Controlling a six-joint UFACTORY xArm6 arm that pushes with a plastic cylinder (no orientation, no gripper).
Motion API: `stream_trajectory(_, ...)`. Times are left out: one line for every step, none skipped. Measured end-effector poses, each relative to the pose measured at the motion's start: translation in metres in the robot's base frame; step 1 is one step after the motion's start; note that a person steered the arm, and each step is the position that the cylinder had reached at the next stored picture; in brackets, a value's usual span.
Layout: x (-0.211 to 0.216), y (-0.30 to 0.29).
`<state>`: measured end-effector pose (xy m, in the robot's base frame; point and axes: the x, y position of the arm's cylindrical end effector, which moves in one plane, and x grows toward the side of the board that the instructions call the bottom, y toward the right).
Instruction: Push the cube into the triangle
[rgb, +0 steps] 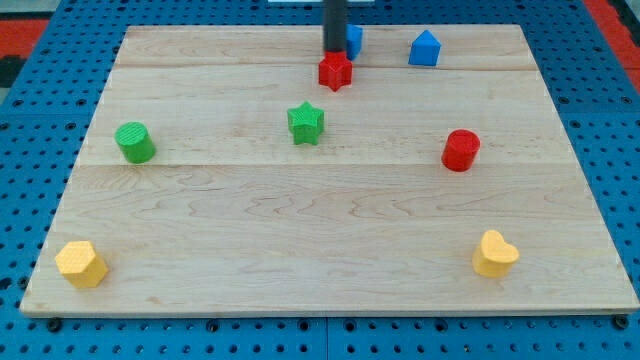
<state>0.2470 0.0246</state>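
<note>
A blue cube (354, 40) sits near the view's top centre, partly hidden behind my rod. A blue triangle-like block (425, 49) stands apart to its right, with a gap of bare board between them. My tip (333, 51) is down at the cube's left side and just above a red star (336, 72). I cannot tell whether the tip touches the cube or the star.
On the wooden board (300, 230) stand a green star (306, 123) at the centre, a green cylinder (134, 142) at the left and a red cylinder (461, 150) at the right. A yellow hexagon (81, 263) is bottom left, a yellow heart (495, 254) bottom right.
</note>
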Motion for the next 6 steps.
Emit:
stream_trajectory(-0.004,-0.099)
stream_trajectory(-0.049,-0.058)
stream_trajectory(-0.042,0.018)
stream_trajectory(-0.029,0.062)
stream_trajectory(-0.015,0.036)
stream_trajectory(0.004,0.033)
